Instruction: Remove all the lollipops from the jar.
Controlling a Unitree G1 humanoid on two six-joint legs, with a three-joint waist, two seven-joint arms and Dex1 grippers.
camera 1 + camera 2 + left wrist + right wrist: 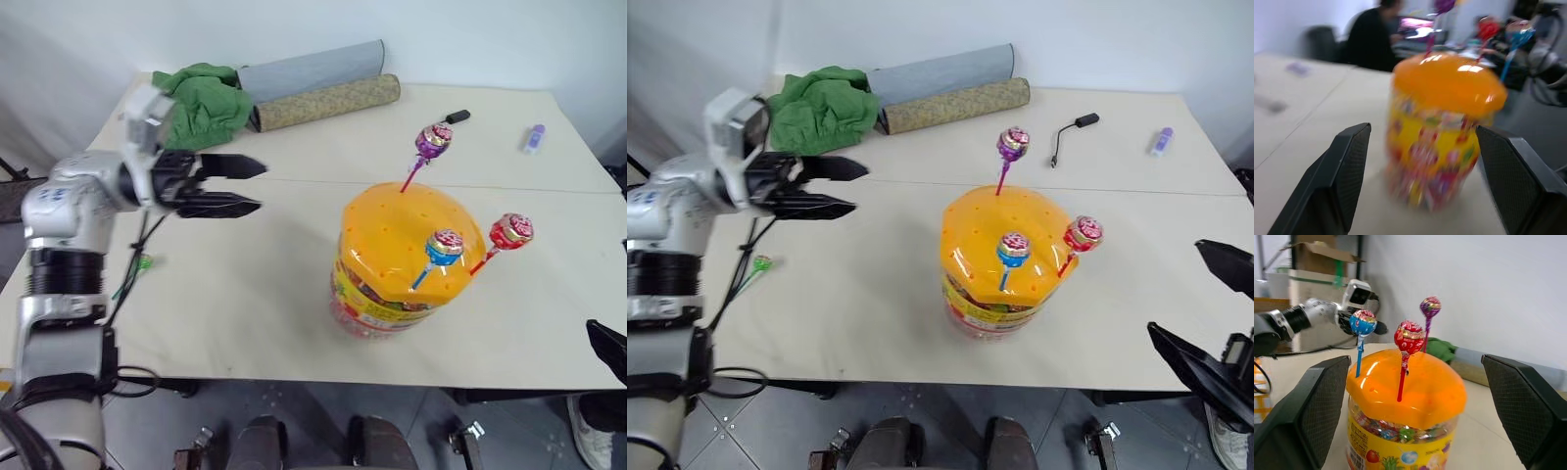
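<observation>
Jar: upright on tabletop, mid-right. Purple lollipop, blue lollipop, red lollipop: stuck in orange lid. Green lollipop: lying on tabletop, left. Left hand: fingers spread, empty, pointing toward jar. Right hand: wide, empty, facing jar.

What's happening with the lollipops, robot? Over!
Both grippers open, empty: left gripper, right gripper. Purple lollipop, blue lollipop, red lollipop stuck in jar; green lollipop on table. Nothing blocking.

Three lollipops on the jar, fourth left, on table.
</observation>
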